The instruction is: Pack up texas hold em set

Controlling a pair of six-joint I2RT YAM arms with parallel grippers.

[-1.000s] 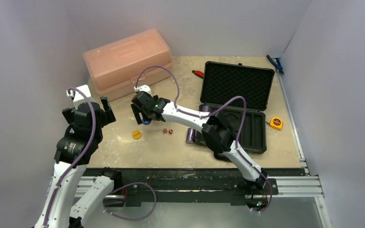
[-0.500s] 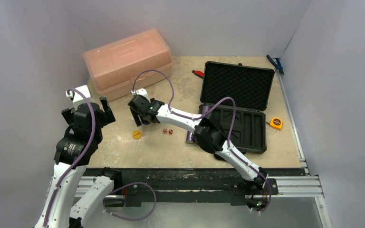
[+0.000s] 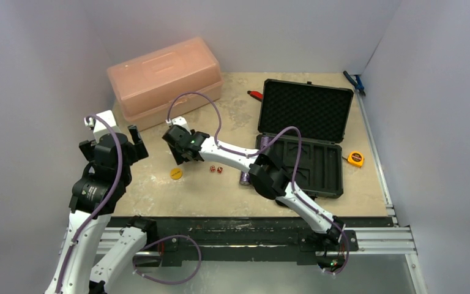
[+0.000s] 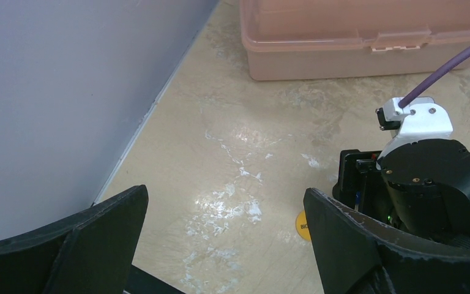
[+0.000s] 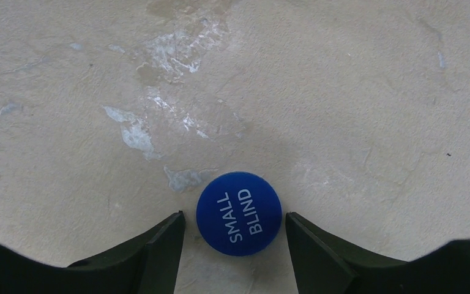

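The black briefcase (image 3: 303,131) lies open at the right with its foam lid up. A purple chip stack (image 3: 243,177) lies against its left edge; another shows in the case (image 3: 264,141). Two tiny red dice (image 3: 215,169) and the orange disc (image 3: 176,174) lie on the table; the disc also shows in the left wrist view (image 4: 302,224). My right gripper (image 3: 180,153) is open and low over the table, its jaws on either side of a flat blue "SMALL BLIND" disc (image 5: 238,212), apart from it. My left gripper (image 3: 113,142) is open and empty above the table's left part.
The translucent pink box (image 3: 164,79) stands at the back left, also in the left wrist view (image 4: 367,30). A yellow tape measure (image 3: 355,159) lies right of the case. A red-handled tool (image 3: 255,95) lies just left of the case's raised lid. Walls close in left, back and right.
My right arm has stretched further left and down, bringing its open gripper to the table beside the orange disc. The left arm has not moved.
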